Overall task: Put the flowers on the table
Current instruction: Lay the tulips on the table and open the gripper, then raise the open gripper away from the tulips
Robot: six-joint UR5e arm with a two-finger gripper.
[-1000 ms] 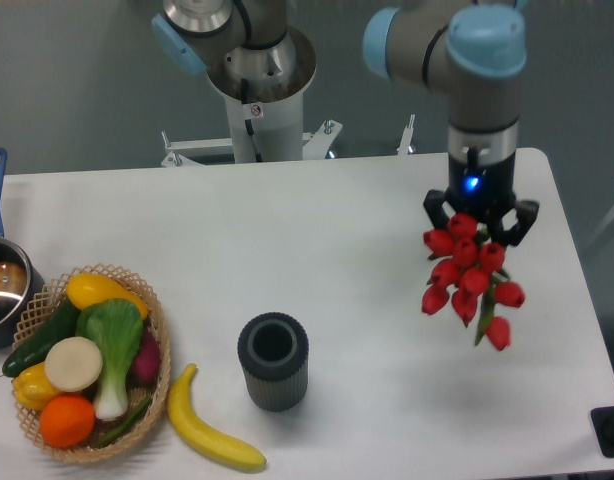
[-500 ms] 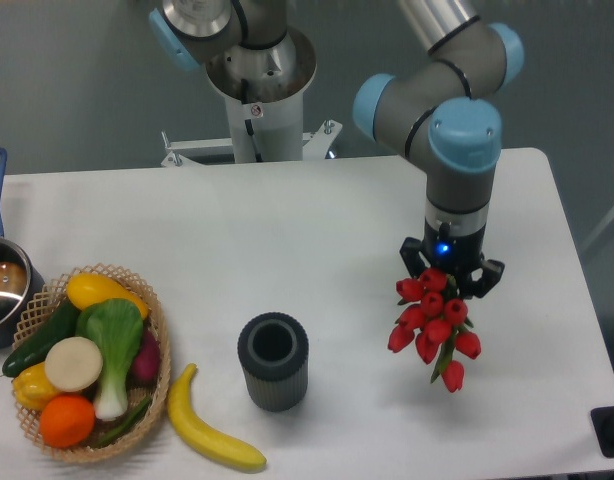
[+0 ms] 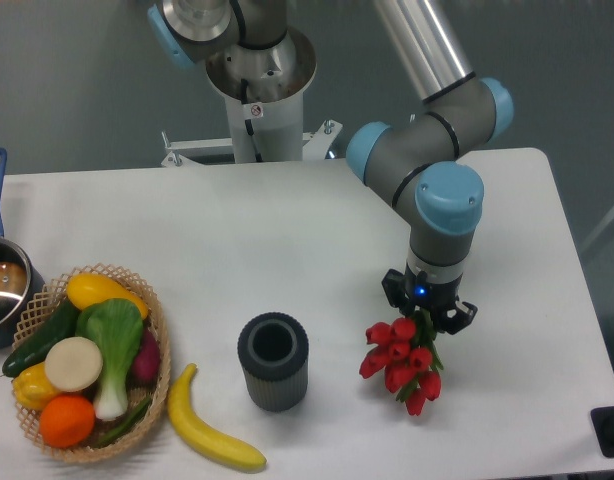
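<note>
Under the gripper (image 3: 425, 316), jaws clamped on the flowers (image 3: 398, 362), stems mostly hidden.

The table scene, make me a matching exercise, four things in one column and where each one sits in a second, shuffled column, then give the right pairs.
Things:
1. flowers
2. banana
3. orange
4. dark ribbed cup

Places:
A. inside the wicker basket
B. upright on the table, between the banana and the flowers
C. lying on the table just right of the basket
D. hanging from the gripper

Pairs: 1-D, 2-C, 3-A, 4-B
</note>
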